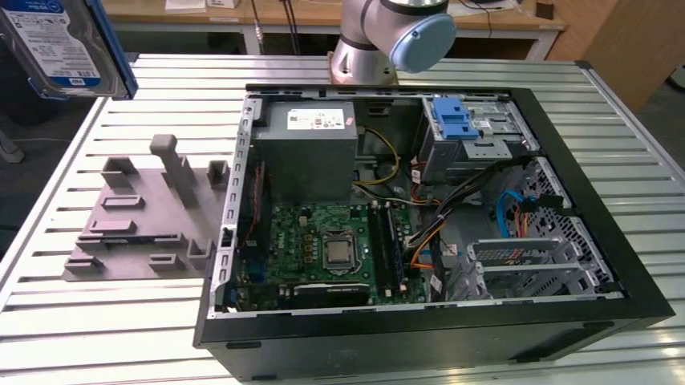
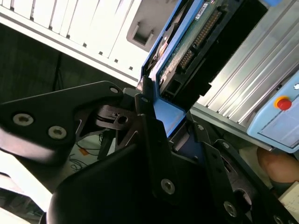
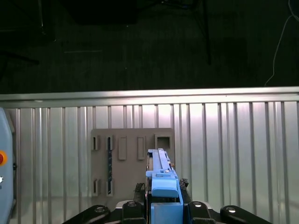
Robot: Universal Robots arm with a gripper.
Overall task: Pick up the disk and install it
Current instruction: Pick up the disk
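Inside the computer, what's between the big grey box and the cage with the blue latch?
A bundle of yellow and black wires, seen in the exterior view, between the grey box and the cage.

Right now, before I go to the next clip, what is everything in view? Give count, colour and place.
disk: one, silver with a blue frame, held off the table at the exterior view's upper left
computer case: one, black, open, on the table
power supply box: one, grey, inside the case
motherboard: one, green, inside the case
latch: one, blue, inside the case
fixture block: one, grey, on the table at the exterior view's left of the case
table: one, silver, slatted
arm: one, silver and light blue, behind the case
gripper: one, black, shut on the disk's blue frame
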